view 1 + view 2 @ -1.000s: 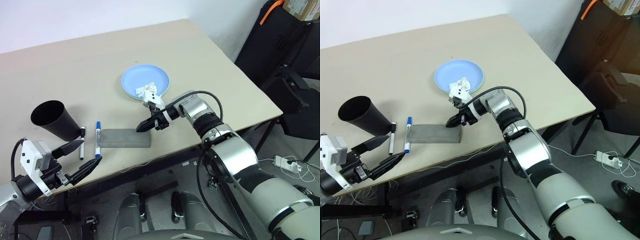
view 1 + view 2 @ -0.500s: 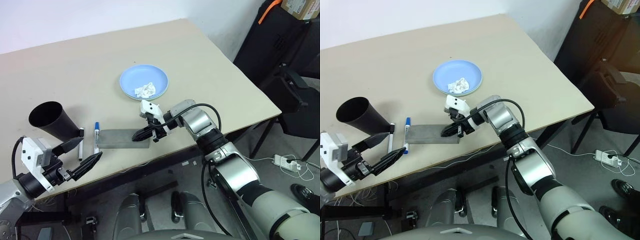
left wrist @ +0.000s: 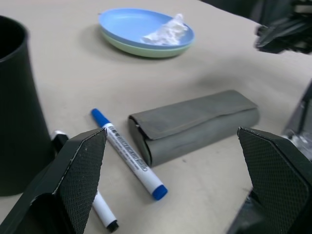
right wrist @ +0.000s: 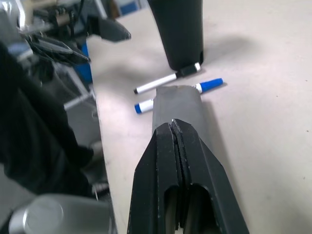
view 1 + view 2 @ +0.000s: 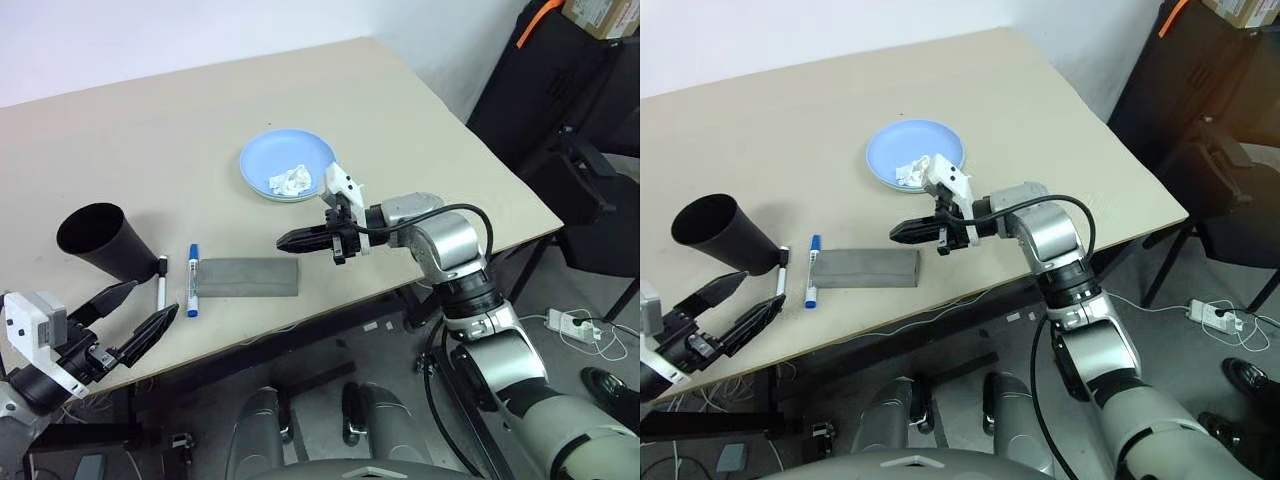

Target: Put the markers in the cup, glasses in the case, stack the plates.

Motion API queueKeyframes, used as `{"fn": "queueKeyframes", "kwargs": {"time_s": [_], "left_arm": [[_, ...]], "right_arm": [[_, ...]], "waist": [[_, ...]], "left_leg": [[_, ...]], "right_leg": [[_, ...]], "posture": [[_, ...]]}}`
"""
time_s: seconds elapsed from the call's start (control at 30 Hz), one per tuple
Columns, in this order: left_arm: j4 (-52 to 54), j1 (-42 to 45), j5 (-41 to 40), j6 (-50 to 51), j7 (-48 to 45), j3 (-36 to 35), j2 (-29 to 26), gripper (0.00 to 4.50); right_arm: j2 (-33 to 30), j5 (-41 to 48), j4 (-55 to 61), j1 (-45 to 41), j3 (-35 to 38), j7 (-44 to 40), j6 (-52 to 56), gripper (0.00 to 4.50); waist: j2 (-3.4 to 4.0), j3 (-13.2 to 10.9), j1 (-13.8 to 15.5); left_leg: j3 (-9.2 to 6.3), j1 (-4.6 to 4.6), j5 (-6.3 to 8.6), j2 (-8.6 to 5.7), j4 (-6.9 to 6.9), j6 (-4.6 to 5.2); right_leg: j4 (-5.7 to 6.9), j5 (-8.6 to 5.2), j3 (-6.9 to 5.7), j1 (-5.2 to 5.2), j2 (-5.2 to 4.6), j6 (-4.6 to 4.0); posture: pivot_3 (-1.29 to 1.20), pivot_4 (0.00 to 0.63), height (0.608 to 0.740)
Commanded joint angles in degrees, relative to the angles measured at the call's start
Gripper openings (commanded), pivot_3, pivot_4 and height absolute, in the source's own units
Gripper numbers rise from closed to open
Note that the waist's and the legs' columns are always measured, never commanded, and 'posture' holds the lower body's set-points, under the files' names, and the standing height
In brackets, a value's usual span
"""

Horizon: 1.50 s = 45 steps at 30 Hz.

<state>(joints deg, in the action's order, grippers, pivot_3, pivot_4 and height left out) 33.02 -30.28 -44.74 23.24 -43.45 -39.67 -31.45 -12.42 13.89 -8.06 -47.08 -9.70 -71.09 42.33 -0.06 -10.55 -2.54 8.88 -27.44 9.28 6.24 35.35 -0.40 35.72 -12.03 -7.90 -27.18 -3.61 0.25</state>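
Two plates [image 5: 288,166] already sit stacked at the far middle of the table [image 5: 150,120], light blue on light green, with a crumpled white tissue [image 5: 291,180] on top; I judge that step done. The grey case [image 5: 248,277] lies closed near the front edge; I see no glasses, so I reckon they are inside. Both markers remain out: the blue-capped marker [image 5: 192,279] just left of the case, the black-capped marker [image 5: 160,281] beside it, touching the foot of the black cup [image 5: 104,241]. My right gripper [image 5: 290,240] hovers above the case's right end, fingers pressed together, empty; my left gripper [image 5: 128,312] waits near-left, spread wide, empty. The blue marker's label print is too small to read.
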Motion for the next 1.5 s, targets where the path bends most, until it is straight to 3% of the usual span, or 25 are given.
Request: {"fn": "queueKeyframes", "kwargs": {"time_s": [0.03,0.33,0.67,0.8,1.37,1.5], "left_arm": [[-1.23,0.29,2.96,-3.46,2.44,-0.85,1.92,4.50],[-5.85,3.22,10.59,-5.33,10.37,2.60,5.75,4.50],[-9.36,9.32,16.97,-4.90,15.54,10.91,6.49,4.50],[-8.67,11.11,19.08,0.37,20.03,12.76,5.76,4.50],[2.25,22.24,14.28,35.67,31.68,15.72,1.45,4.50],[3.70,24.62,13.52,42.17,34.43,15.60,3.27,4.50]], "right_arm": [[-0.76,3.89,5.14,0.32,3.59,3.25,-0.27,0.03],[-4.72,11.08,11.87,6.44,6.36,3.62,-3.09,0.03],[-5.02,8.35,9.53,9.89,2.81,8.75,-9.87,0.03],[-5.15,7.55,7.81,8.99,2.49,10.69,-10.42,0.03],[-6.21,6.64,4.57,7.84,1.92,14.37,-9.77,0.03],[-6.29,6.23,4.09,7.64,1.52,14.74,-10.27,0.03]], "waist": [[0.00,0.00,0.09],[-0.06,0.04,0.26],[-0.06,0.03,0.15],[-0.06,0.03,0.16],[-0.06,0.04,1.24],[-0.06,0.04,1.69]], "left_leg": [[0.06,0.01,0.00,-0.01,-0.11,0.00],[0.09,0.04,0.00,-0.03,-0.11,0.00],[0.08,0.06,0.00,0.00,-0.10,0.00],[0.05,0.09,0.00,0.00,-0.09,0.00],[-0.02,0.15,-0.01,-0.33,0.02,0.01],[-0.06,0.21,-0.01,-0.36,0.04,0.01]], "right_leg": [[-0.10,0.05,-0.01,0.00,0.00,-0.02],[-0.35,0.11,-0.03,0.08,0.01,0.05],[-0.37,0.39,-0.03,0.20,0.06,0.05],[-0.39,0.47,-0.05,0.11,0.06,0.05],[-0.22,0.56,-0.05,0.41,-0.03,0.13],[-0.23,0.57,-0.02,0.45,-0.01,0.13]], "posture": [[0.00,0.150,0.719],[0.00,0.150,0.719],[0.00,0.150,0.719],[0.00,0.150,0.719],[0.00,0.150,0.719],[0.00,0.150,0.719]]}}
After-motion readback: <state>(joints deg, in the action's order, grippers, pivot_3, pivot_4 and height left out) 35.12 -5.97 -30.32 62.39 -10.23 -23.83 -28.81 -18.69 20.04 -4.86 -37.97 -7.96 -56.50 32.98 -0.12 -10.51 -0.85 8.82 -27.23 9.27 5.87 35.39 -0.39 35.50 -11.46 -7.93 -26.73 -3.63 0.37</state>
